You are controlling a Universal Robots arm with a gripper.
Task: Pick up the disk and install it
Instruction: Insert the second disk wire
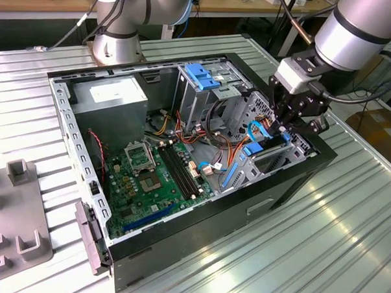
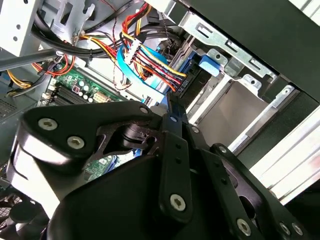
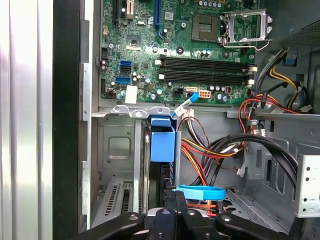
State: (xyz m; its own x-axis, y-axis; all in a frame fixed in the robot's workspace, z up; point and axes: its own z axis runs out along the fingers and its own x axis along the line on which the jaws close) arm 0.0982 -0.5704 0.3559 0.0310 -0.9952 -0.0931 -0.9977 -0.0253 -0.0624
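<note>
The disk (image 1: pixel 254 150) stands on edge in the drive bay at the case's end on the exterior view's right, its blue carrier (image 3: pixel 162 140) facing the motherboard. In the second wrist view the carrier's blue tab (image 2: pixel 210 65) shows beside the bay's metal rails. My gripper (image 1: pixel 284 129) hangs right over the bay. Its black fingers are pressed together, and their tips (image 3: pixel 169 199) touch the disk's upper edge. In the second wrist view, the gripper (image 2: pixel 172 112) points down at the slot, and I see nothing held between its fingers.
A blue flat cable (image 3: pixel 200 191) and a bundle of coloured power wires (image 2: pixel 150 60) run close beside the fingers. The motherboard (image 1: pixel 152 177), the power-supply box (image 1: pixel 113 94) and a tall cage with a blue bracket (image 1: pixel 202 75) fill the case. A grey fixture (image 1: pixel 13 223) sits at the left.
</note>
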